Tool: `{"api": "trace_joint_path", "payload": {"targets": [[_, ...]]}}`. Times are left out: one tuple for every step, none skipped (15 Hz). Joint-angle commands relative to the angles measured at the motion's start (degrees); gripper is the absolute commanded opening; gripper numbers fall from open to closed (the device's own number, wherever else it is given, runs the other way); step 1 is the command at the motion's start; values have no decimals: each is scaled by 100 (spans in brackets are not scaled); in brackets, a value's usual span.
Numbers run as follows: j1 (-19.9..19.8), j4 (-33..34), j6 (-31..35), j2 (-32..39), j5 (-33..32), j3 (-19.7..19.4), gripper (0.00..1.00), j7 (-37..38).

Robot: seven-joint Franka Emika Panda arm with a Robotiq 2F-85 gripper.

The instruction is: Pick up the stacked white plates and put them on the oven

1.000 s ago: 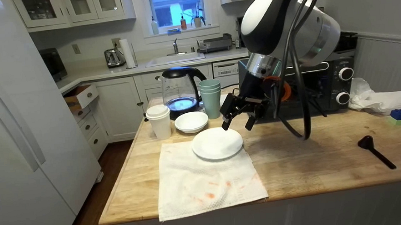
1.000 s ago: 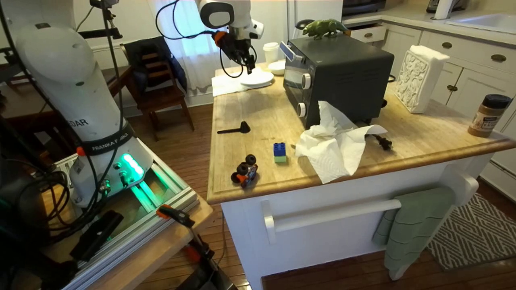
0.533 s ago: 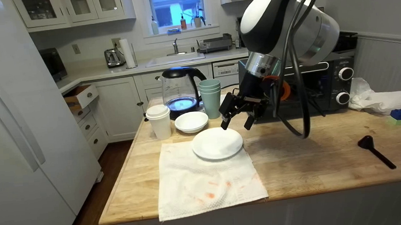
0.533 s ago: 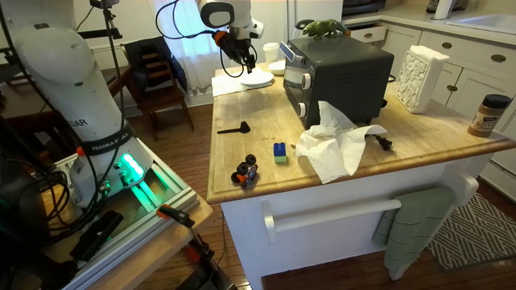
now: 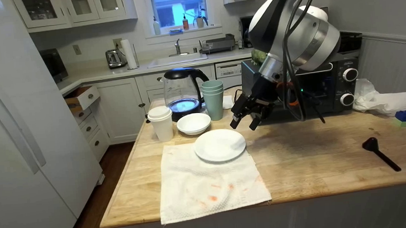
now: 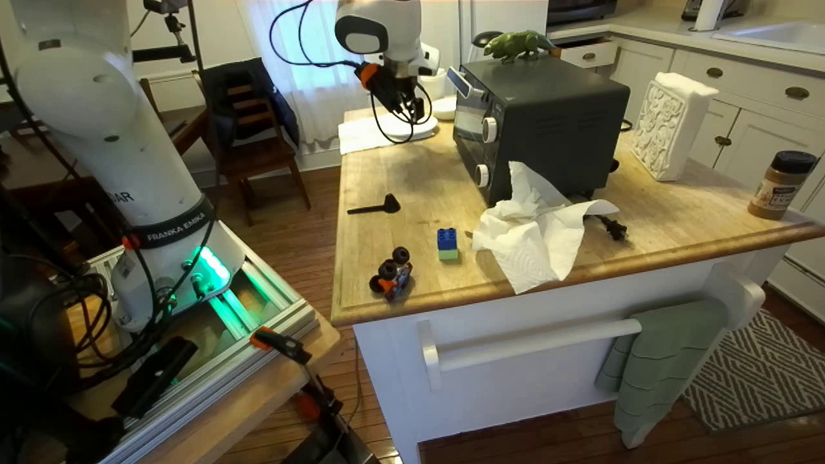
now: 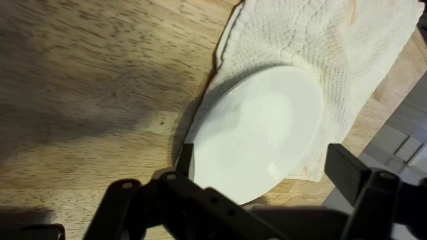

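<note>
The stacked white plates (image 5: 220, 147) lie flat on a white cloth at the island's far end. They also show in an exterior view (image 6: 422, 133), partly behind the gripper and cable, and in the wrist view (image 7: 260, 126). The oven (image 6: 548, 122) is a black box on the island; its front is partly hidden by my arm in an exterior view (image 5: 342, 88). My gripper (image 5: 243, 125) is open and empty, above and beside the plates on the oven side. In the wrist view its fingertips (image 7: 263, 160) are wide apart, with the plates between and beyond them.
A white bowl (image 5: 193, 123), white lidded cup (image 5: 162, 124), stacked green cups (image 5: 213, 100) and glass kettle (image 5: 183, 90) stand behind the plates. A green dinosaur figure (image 6: 515, 45) stands on the oven top. A crumpled paper towel (image 6: 535, 232) and black scoop (image 6: 387, 205) lie nearby.
My gripper has shifted a little away from the plates toward the oven side in the last half second and tilted slightly. The jaws stay open; the plates have not moved.
</note>
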Motion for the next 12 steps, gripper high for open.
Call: {"api": "trace_joint_path", "payload": {"targets": [[-331,372,-248,418,514,190,100,-676],[-376,441,-339,502,598,204,100,-745],[-418,493,-413,576,653,224,100,-786],[-448,546,-486,631,728,238,100,-794],[-475,595,-584,688,776,244,100,-788],[-487,643,-641,743,811,250,100,-743],[-293,703,-774,768,941,35,100,-747],[-278,756,-849,822,1004,-1,100,-731],[-247,806,-903,870,1052,-45,100,-719],[-230,844,-962,904,1107,-81,100,-717],[-207,881,-993,942,1160,-116,100,-709],[-190,909,-1013,974,1199,-148,100,-700]]}}
